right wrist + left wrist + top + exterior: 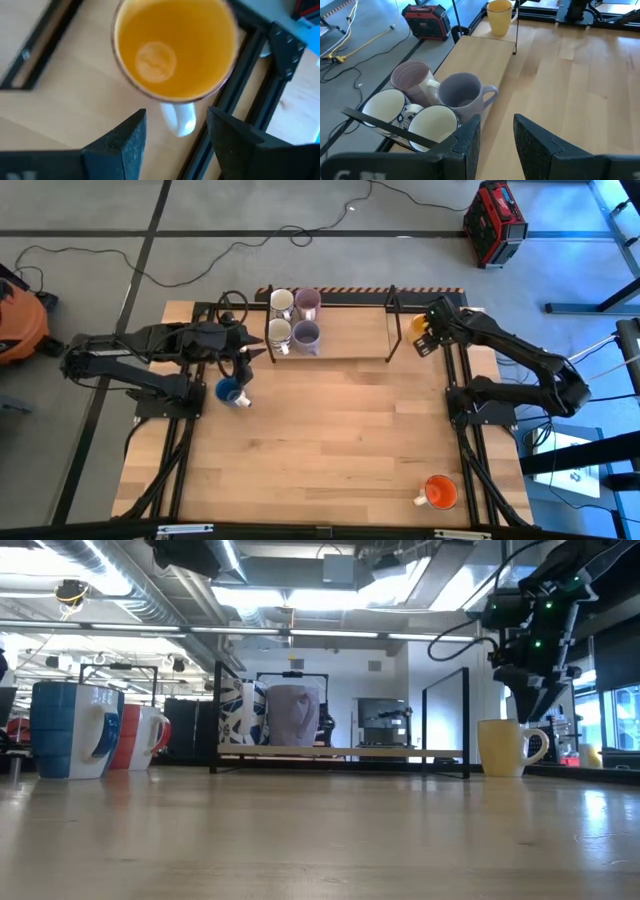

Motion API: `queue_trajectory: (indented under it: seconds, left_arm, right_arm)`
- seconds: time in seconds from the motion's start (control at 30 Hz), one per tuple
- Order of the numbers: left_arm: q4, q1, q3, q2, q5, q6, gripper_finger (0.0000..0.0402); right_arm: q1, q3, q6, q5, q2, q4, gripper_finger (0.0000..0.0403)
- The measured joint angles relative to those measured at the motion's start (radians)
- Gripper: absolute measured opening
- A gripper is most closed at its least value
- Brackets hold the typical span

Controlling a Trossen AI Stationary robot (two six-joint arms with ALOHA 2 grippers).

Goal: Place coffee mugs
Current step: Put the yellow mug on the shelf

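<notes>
Two white mugs (432, 125) (385, 107) and two lavender mugs (462, 95) (412, 80) stand in a black rack (350, 358) at the table's far side. My left gripper (258, 352) hovers open beside them on the left, with nothing between its fingers (470, 145). A blue mug (230, 392) stands below that arm. A yellow mug (420, 327) stands upright at the far right. My right gripper (177, 135) hangs open above it, pointing down, its fingers on either side of the white handle (179, 117) without touching. An orange mug (440, 492) sits at the near right.
In the low view a red-and-white mug (135, 735) stands next to the blue mug (65, 730). Black arm frames run along both table sides (470, 450). The rack's right half and the middle of the table (340, 440) show bare wood.
</notes>
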Motion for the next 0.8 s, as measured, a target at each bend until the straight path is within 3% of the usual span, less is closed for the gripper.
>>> queue_trajectory:
  seconds: [0.8]
  left_arm:
    - [0.018, -0.001, 0.000, 0.000, 0.033, 0.000, 0.0110]
  right_arm:
    - [0.001, -0.001, 0.000, 0.026, 0.143, 0.006, 0.0195]
